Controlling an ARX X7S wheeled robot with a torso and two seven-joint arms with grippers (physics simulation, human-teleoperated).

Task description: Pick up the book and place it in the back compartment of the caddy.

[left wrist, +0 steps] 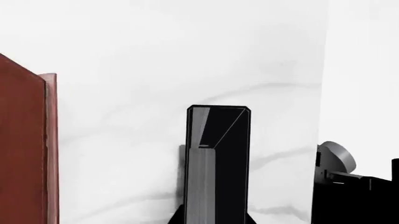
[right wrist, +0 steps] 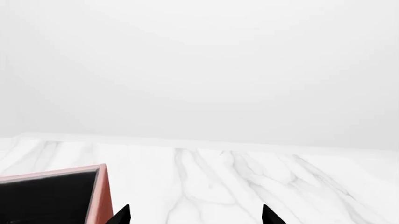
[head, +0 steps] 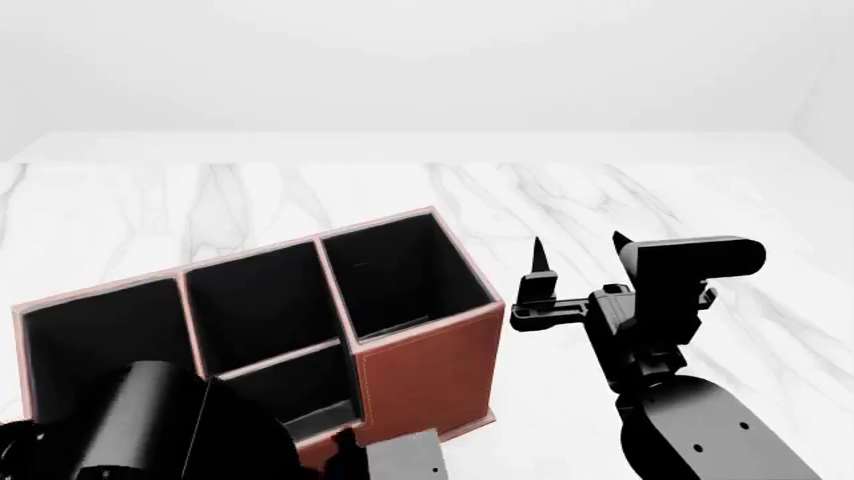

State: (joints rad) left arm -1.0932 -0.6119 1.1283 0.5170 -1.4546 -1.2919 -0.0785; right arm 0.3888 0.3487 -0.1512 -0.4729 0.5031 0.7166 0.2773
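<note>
Left tool point(left wrist: 215, 219) gripping book point(left wrist: 218, 158), partly seen from head, caddy point(head: 427, 375) beside

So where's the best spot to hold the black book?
Pinch the book on its two flat covers near one short end, coming from that end, as the left tool seems to. They are flat and parallel, and the free end can slide into the caddy.

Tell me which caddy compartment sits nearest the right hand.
The end compartment on the robot's right, beside the right hand; the other three lie farther left.
</note>
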